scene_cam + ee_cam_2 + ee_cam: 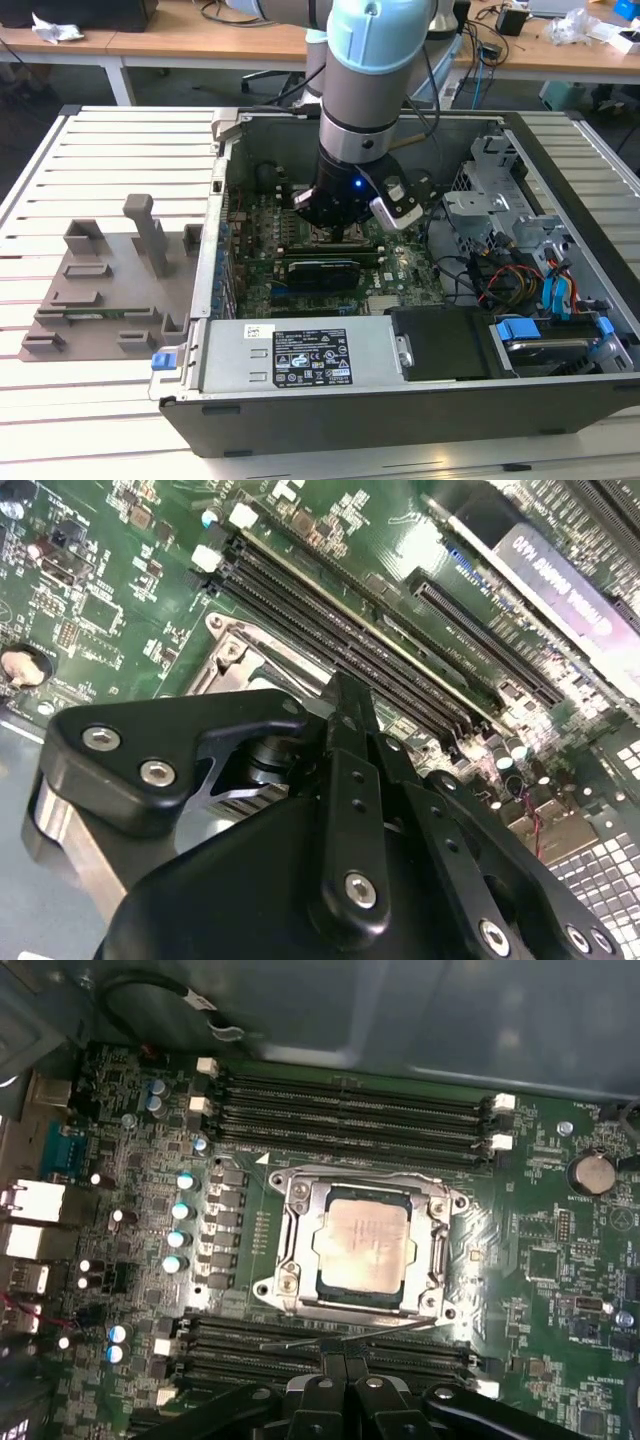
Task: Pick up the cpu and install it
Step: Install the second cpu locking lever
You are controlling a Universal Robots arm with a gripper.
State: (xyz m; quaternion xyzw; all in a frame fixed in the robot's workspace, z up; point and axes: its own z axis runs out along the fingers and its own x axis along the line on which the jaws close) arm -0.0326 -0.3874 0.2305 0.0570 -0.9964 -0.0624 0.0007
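Cpu (362, 1244): flat, square, pale silver metal top, seated in the metal socket frame (290, 1250) on the green motherboard (530, 1250), between ridged black memory slots (350, 1110). Gripper (335, 1375) just above, matte black, bolted links; fingers drawn together, holding nothing.

gripper (345, 715) low over green motherboard (120, 600); beside black memory slots (340, 630); metal socket frame (235, 650) beneath
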